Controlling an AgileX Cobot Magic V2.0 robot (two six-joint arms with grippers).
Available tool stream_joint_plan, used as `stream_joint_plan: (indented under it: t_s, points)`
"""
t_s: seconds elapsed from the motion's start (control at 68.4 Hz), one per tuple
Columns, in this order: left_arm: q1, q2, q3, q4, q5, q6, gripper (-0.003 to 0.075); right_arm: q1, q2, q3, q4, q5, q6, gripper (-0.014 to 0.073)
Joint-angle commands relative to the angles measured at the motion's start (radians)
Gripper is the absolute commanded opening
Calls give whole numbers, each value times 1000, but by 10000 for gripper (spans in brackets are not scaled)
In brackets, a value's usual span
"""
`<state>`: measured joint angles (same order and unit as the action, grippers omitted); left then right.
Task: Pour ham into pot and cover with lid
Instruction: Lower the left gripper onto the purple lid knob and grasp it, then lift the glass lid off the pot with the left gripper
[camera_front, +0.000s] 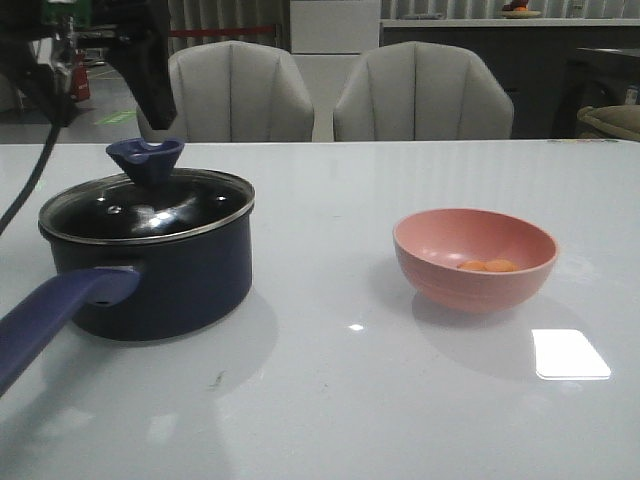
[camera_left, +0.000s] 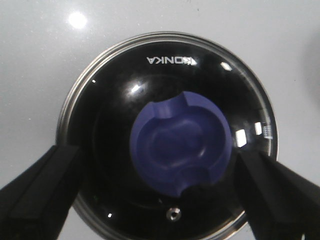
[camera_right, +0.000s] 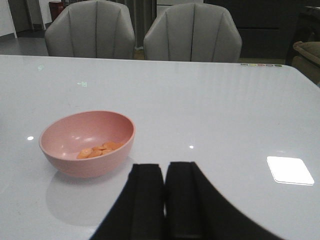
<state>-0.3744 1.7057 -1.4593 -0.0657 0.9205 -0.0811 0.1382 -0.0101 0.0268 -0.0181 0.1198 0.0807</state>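
The dark navy pot (camera_front: 160, 285) stands on the left of the table with its purple-blue handle (camera_front: 55, 315) pointing toward the front. The glass lid (camera_left: 125, 100) sits on it, blue knob (camera_left: 181, 142) upward. My left gripper (camera_left: 157, 155) hangs open just above the lid, one finger on either side of the knob and not touching it. The ham (camera_right: 100, 149) lies as small orange slices inside the pink bowl (camera_right: 87, 142) on the right. My right gripper (camera_right: 164, 172) is shut and empty, well above the table beside the bowl.
Two grey chairs (camera_front: 240, 90) stand behind the table's far edge. A bright light patch (camera_front: 570, 353) lies on the white tabletop near the bowl (camera_front: 475, 258). The left arm (camera_front: 145, 65) reaches down over the pot.
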Motion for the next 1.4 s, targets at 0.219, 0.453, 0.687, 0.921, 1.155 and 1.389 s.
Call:
stream_joint_plan:
  t_s: [0.219,0.453,0.687,0.921,1.155,1.389]
  points:
    - [-31,92,-153,-10,39,-71,658,-6,-20,-5,-15,-76,-4,158]
    - [-31,113,-153,-10,57,-89,615,-6,-20,-5,-15,-76,-4,158]
    - [-31,111,-153,-10,72,-89,293,-6,-20,-5,-15,-76,-4,158]
    - [-31,89,-202,-8,93,-89,194,-6,-20,-5,-15,-76,-4,158]
    - [-21,-21,-191,66,79,-89,194,-6,-20,-5,-15,-76,-4,158]
    - [115,-165,-65,79,38,-64,194,-6,-20,-5,-15,-76,-4,158]
